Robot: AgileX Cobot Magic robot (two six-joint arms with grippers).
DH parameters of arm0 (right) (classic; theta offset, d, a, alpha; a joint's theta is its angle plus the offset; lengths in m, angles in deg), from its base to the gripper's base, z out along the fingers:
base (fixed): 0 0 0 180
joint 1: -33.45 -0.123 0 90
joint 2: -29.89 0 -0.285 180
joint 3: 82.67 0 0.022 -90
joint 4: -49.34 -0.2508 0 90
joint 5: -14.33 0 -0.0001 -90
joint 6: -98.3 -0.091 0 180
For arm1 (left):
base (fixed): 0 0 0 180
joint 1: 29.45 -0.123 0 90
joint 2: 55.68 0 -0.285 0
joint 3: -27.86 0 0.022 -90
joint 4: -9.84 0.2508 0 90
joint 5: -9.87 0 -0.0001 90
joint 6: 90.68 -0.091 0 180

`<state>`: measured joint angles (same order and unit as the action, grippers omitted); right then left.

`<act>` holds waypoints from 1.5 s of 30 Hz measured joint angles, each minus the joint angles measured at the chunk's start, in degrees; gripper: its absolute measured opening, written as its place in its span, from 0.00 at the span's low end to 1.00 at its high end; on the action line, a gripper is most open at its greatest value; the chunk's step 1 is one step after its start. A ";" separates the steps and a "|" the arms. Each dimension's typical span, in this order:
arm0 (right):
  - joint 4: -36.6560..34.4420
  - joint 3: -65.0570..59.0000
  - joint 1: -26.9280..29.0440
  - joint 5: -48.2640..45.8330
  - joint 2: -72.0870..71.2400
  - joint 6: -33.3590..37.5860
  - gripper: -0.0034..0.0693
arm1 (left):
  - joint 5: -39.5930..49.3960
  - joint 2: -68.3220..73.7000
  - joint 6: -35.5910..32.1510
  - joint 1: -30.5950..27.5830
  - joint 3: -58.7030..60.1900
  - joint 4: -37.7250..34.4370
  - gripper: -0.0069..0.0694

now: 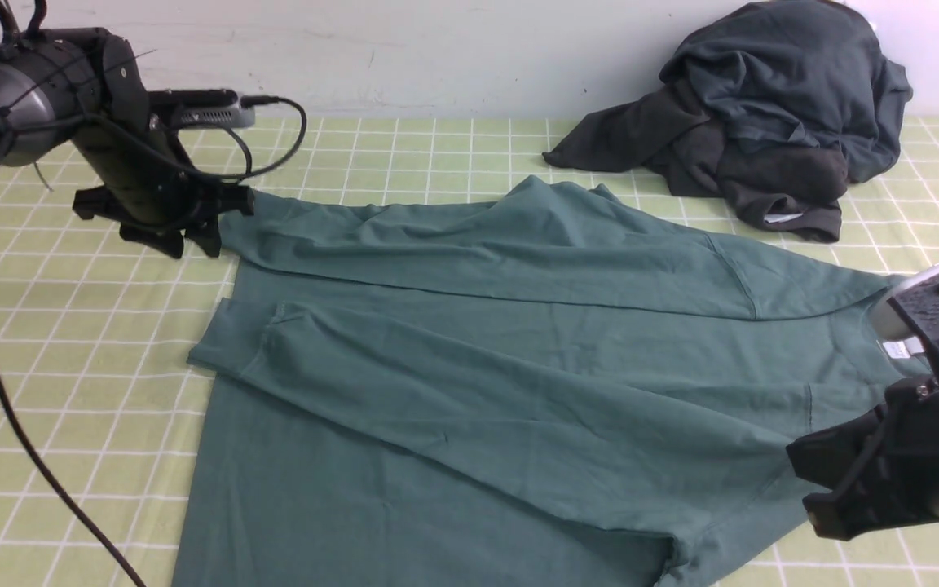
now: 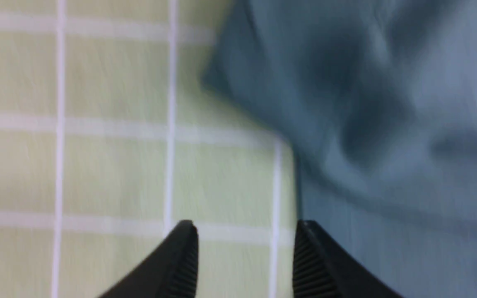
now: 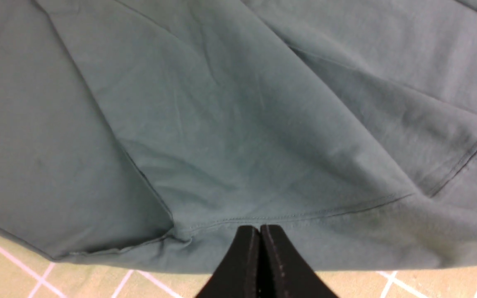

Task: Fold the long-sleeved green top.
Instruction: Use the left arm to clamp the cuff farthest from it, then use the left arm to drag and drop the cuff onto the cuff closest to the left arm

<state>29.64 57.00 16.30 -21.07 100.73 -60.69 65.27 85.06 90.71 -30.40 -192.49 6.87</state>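
One green long-sleeved top (image 1: 469, 489) lies spread before you on the checked cloth (image 1: 54, 424), its lower body edge toward the left, its neck toward the right. The near part of the body runs out of your front view at the bottom.

Nearest you, on the right: right gripper (image 3: 259, 228), above the near shoulder area of the top. Jaws together, tip against tip; in the right wrist view you see no fabric between them. The wrist hides part of the neck end.

Next, the near sleeve: folded in across the body, running on a slant from the right shoulder to its cuff (image 1: 229, 336) at the left edge. White neck label (image 1: 897, 349) visible just beside the right arm.

Farther out, the far sleeve: also laid over the body, lengthwise along the far side, with loose wrinkles toward its left end and a raised fold near the middle.

At that left end you have the left gripper (image 2: 244, 225). Jaws apart; tablecloth shows between the fingers in the left wrist view, which is blurred. Nothing clamped.

Farthest, at the right: dark charcoal-grey garments (image 1: 795, 90) in a crumpled heap near the white wall (image 1: 437, 49), apart from the top.
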 joint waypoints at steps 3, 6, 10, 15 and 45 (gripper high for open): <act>1.03 0.00 0.00 0.49 0.00 0.00 0.04 | -0.35 5.23 1.24 -0.26 -7.85 0.00 0.54; 2.74 0.00 0.00 0.65 0.00 0.05 0.04 | -3.24 10.64 1.66 -0.26 -13.32 -0.06 0.54; 3.76 0.00 0.00 0.65 0.00 0.05 0.04 | -5.05 13.83 1.63 -0.26 -15.81 -1.49 0.47; 4.24 0.00 0.00 0.65 0.00 0.05 0.04 | -0.43 13.16 0.25 -0.30 -16.36 -2.94 0.19; 3.20 0.00 0.00 -2.19 0.00 0.05 0.04 | 9.97 -33.53 -0.23 5.52 43.99 -2.55 0.26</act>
<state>32.84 57.00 16.30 -23.26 100.73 -60.64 75.24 51.53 90.48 -24.88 -148.50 4.31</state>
